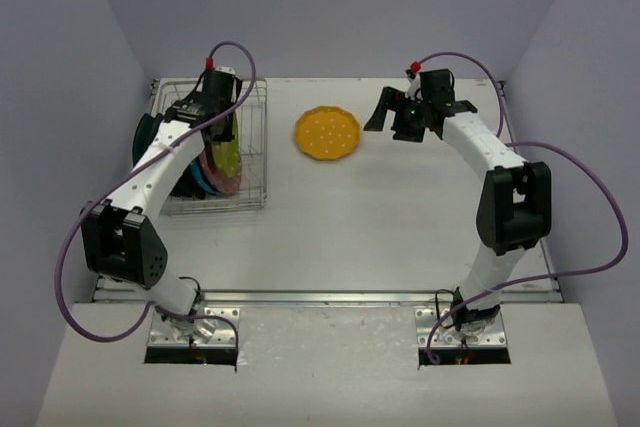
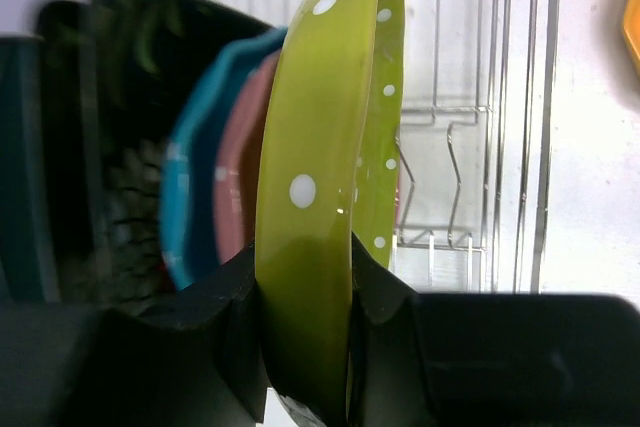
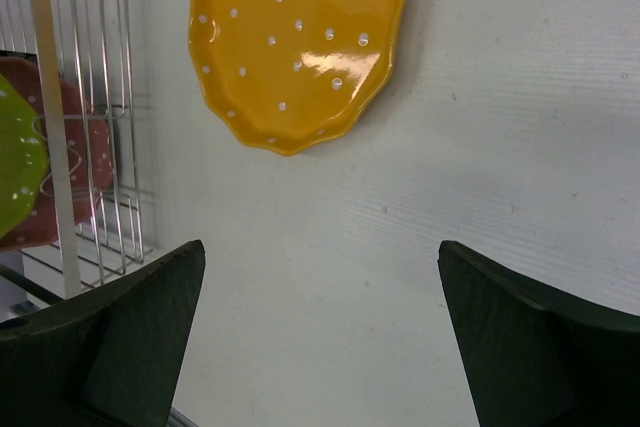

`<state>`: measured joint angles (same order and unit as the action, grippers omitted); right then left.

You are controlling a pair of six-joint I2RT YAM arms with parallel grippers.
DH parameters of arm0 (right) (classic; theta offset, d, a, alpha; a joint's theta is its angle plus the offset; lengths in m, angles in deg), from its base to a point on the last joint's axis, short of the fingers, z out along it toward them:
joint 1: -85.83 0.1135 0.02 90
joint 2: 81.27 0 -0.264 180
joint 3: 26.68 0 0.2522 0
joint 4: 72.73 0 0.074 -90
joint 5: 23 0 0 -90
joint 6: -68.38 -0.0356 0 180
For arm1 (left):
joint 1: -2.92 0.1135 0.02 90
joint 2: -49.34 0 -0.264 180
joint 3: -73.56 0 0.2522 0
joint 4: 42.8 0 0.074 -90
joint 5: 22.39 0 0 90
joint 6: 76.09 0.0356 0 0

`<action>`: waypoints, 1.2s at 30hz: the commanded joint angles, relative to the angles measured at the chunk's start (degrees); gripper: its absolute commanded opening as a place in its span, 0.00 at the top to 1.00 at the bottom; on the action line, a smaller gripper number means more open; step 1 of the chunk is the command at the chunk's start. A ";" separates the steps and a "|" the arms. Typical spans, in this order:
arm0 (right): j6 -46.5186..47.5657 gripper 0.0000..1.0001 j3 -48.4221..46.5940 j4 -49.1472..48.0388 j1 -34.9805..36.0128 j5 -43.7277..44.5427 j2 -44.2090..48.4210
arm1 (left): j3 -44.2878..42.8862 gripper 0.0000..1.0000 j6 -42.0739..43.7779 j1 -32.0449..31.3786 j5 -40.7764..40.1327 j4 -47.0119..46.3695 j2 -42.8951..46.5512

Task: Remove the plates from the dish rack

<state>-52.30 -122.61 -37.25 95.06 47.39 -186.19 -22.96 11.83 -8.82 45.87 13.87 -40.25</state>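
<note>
The silver wire dish rack (image 1: 256,152) stands at the far left. It holds upright plates: a yellow-green dotted plate (image 2: 318,147), a maroon one (image 2: 240,162), a dotted blue one (image 2: 192,182), a black speckled one (image 2: 120,97) and a dark teal one (image 2: 20,177). My left gripper (image 2: 305,282) is inside the rack, shut on the rim of the yellow-green plate (image 1: 229,152). An orange dotted plate (image 1: 327,133) lies flat on the table right of the rack. My right gripper (image 3: 320,267) is wide open and empty above the table, just right of the orange plate (image 3: 295,42).
The rack's empty right-hand part shows bare tines and wires (image 2: 470,177). The rack's edge (image 3: 95,147) shows at the left of the right wrist view. Purple-grey walls close in the table at the back and sides.
</note>
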 commanded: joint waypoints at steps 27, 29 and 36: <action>-9.92 0.04 16.81 -43.73 9.43 -35.46 13.30 | 2.04 1.00 -12.77 -1.53 72.25 -12.77 11.93; -7.98 0.19 15.96 -41.62 10.78 -35.59 12.91 | 2.25 1.00 -12.85 -1.23 73.17 -13.09 11.25; -7.29 0.57 15.11 -40.08 11.69 -36.66 11.54 | 2.62 1.00 -14.17 0.25 76.35 -14.77 9.60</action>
<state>-60.67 -105.45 -76.16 107.16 12.86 -174.60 -18.94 1.09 -10.12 114.12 7.83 -31.67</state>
